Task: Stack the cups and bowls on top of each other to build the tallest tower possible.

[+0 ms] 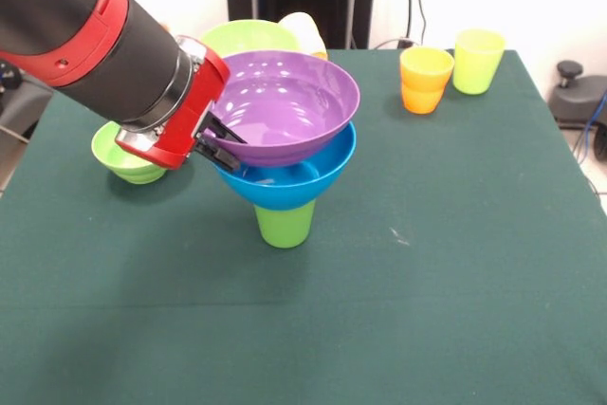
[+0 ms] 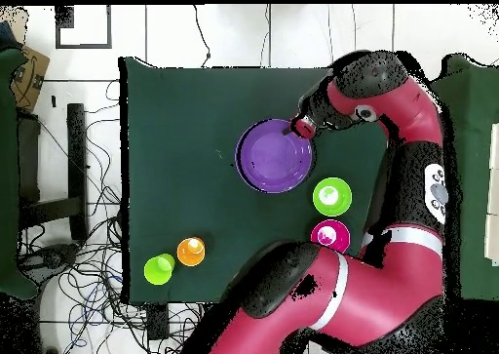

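Observation:
A tower stands mid-table: a green cup [image 1: 285, 224] carries the large blue bowl [image 1: 302, 180], and the wide purple bowl [image 1: 285, 101] is held just above that. My gripper [image 1: 226, 145] is at the purple bowl's left rim, shut on it with one black finger inside and one beneath. From above, the purple bowl [image 2: 276, 157] hides the blue bowl and the cup, and the gripper [image 2: 294, 129] is at its rim. An orange cup [image 1: 425, 80] and a yellow-green cup [image 1: 477, 60] stand far right.
A small lime green bowl [image 1: 121, 160] sits partly hidden behind my wrist. A large lime green bowl [image 1: 245, 37] and a pale yellow cup [image 1: 303, 29] are behind the tower. The overhead view also shows a pink bowl [image 2: 329, 236] beside the lime bowl [image 2: 331, 195].

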Controlling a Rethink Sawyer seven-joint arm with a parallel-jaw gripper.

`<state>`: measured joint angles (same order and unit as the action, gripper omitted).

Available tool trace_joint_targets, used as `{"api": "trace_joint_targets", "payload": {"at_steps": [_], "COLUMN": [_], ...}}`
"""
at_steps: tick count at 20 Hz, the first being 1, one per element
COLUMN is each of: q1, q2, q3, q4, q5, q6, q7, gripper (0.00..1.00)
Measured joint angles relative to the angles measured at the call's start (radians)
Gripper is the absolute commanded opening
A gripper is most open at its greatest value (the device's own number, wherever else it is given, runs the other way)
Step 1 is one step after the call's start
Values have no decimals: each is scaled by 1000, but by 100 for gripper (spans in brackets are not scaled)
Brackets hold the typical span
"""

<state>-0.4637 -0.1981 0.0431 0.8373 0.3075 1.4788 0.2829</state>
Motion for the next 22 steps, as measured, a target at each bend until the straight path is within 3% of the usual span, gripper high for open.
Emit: {"api": "trace_joint_targets", "payload": {"at_steps": [22], "q1": [-30], "q2": [-19], "q3": [89], "q4": [18], "q5": [-63], "q6": [0], "q7": [0], "gripper": [0]}}
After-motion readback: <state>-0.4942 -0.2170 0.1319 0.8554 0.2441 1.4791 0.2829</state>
